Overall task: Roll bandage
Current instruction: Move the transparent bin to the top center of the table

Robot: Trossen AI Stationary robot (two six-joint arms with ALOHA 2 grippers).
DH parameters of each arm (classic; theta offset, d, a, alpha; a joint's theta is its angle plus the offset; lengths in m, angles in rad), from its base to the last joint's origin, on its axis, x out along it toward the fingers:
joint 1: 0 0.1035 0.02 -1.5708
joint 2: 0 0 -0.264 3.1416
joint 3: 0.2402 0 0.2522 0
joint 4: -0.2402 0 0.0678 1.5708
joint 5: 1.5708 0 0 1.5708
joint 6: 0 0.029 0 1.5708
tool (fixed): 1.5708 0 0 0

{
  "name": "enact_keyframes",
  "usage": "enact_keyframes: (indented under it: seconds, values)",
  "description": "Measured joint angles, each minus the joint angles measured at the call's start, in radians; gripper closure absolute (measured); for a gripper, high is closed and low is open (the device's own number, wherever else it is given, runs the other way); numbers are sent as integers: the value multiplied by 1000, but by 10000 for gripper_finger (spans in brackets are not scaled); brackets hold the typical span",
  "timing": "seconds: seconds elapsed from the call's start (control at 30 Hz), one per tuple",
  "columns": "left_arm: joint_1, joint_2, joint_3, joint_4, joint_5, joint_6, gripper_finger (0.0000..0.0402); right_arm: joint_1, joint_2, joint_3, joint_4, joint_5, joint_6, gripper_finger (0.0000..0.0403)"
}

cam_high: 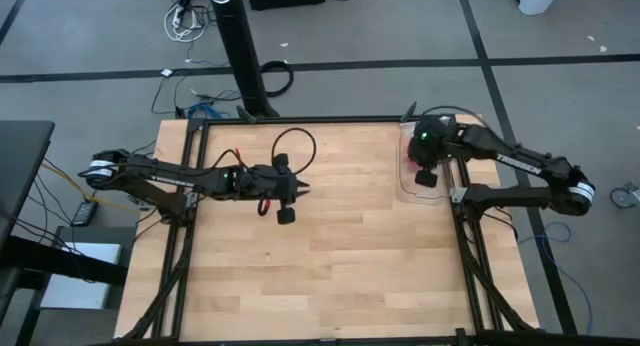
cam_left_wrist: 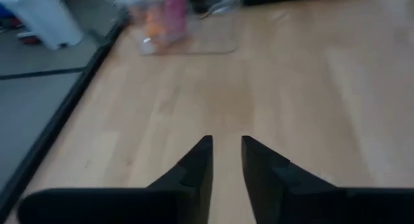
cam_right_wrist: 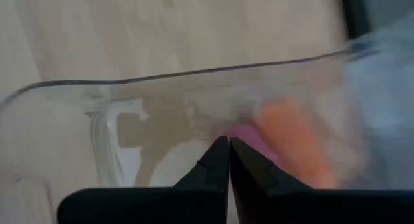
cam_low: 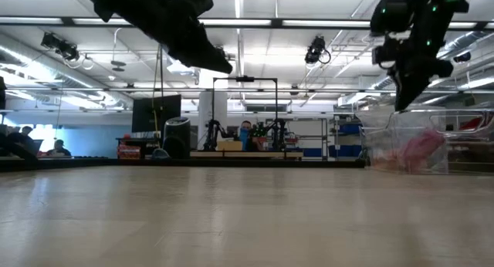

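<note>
The pink bandage [cam_left_wrist: 174,10] lies inside a clear plastic container [cam_high: 420,191] at the table's far right. It lies beside an orange roll [cam_right_wrist: 291,140], and through the container wall in the low view it shows as a pink mass [cam_low: 421,150]. My right gripper [cam_right_wrist: 228,146] is shut and empty. It hovers just above the container [cam_low: 405,105], with the bandage [cam_right_wrist: 249,136] right behind its fingertips. My left gripper [cam_left_wrist: 226,153] hangs above the middle left of the table [cam_high: 292,198]. Its fingers are a narrow gap apart and hold nothing.
The container's clear walls and rim [cam_right_wrist: 194,75] stand around the bandage and the orange roll. The bare wooden tabletop [cam_high: 340,266] stretches between the arms and toward the near edge. A black frame rail [cam_high: 462,246] runs along the table's right side.
</note>
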Motion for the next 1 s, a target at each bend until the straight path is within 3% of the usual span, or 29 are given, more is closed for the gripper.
enact_keyframes:
  seconds: [0.13,0.27,0.6,1.0]
  values:
    - [2,-14,0,-48,-81,2,357,20,54,-87,110,-7,15,398]
    - [11,-42,0,-61,-81,-1,394,44,115,-116,238,-16,15,399]
    - [22,-93,0,-80,-79,1,396,64,320,-103,387,-22,12,401]
    - [22,-92,0,-89,-78,4,396,117,571,74,569,-40,-15,402]
